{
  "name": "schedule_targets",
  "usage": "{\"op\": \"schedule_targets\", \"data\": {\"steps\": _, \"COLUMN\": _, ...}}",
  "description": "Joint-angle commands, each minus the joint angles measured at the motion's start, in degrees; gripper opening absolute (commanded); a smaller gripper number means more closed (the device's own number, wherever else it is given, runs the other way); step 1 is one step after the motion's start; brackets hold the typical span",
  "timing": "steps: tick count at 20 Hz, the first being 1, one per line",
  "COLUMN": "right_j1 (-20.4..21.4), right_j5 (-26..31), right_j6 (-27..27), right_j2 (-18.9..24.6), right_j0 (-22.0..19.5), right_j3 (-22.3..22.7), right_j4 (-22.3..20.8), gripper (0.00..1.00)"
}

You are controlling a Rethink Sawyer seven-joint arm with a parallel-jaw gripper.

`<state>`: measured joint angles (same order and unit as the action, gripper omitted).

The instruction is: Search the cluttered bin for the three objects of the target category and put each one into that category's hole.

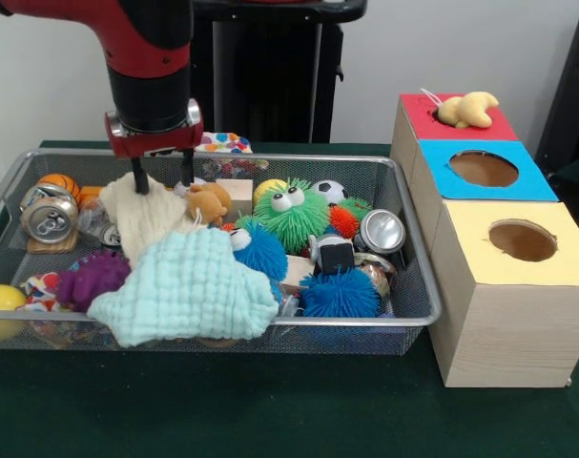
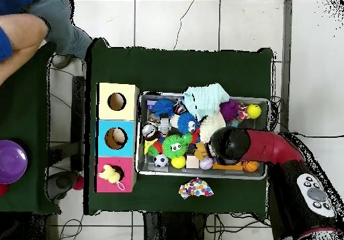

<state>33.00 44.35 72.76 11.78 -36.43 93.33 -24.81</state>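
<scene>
Pale yellow plush rests on the red-faced hole, not yet dropped through. In the bin, the gripper hangs with fingers spread over a cream cloth; beside it a tan plush lies half buried among puffer balls.

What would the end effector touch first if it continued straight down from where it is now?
Most likely the cream cloth: the end effector points down with its open fingertips at or just above it, inside the bin. Contact is unclear.
</scene>
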Motion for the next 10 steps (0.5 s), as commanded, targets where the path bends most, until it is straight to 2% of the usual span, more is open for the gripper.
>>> {"op": "schedule_targets", "data": {"steps": 1, "right_j1": -1.2, "right_j5": 11.0, "right_j6": 8.4, "right_j2": 0.0, "right_j0": -0.6, "right_j3": 2.1, "right_j4": 7.4, "gripper": 1.00}}
{"op": "schedule_targets", "data": {"steps": 4, "right_j1": -1.7, "right_j5": 9.9, "right_j6": 8.6, "right_j2": 0.9, "right_j0": -0.9, "right_j3": 2.3, "right_j4": 9.5, "gripper": 1.00}}
{"op": "schedule_targets", "data": {"steps": 6, "right_j1": -2.8, "right_j5": 6.4, "right_j6": 8.7, "right_j2": 1.1, "right_j0": -1.3, "right_j3": 2.5, "right_j4": 10.0, "gripper": 1.00}}
{"op": "schedule_targets", "data": {"steps": 7, "right_j1": -3.7, "right_j5": 2.4, "right_j6": 9.5, "right_j2": 1.4, "right_j0": -1.9, "right_j3": 2.8, "right_j4": 10.5, "gripper": 1.00}}
{"op": "schedule_targets", "data": {"steps": 10, "right_j1": -5.5, "right_j5": -2.3, "right_j6": 9.5, "right_j2": 1.6, "right_j0": -2.5, "right_j3": 2.9, "right_j4": 11.0, "gripper": 1.00}}
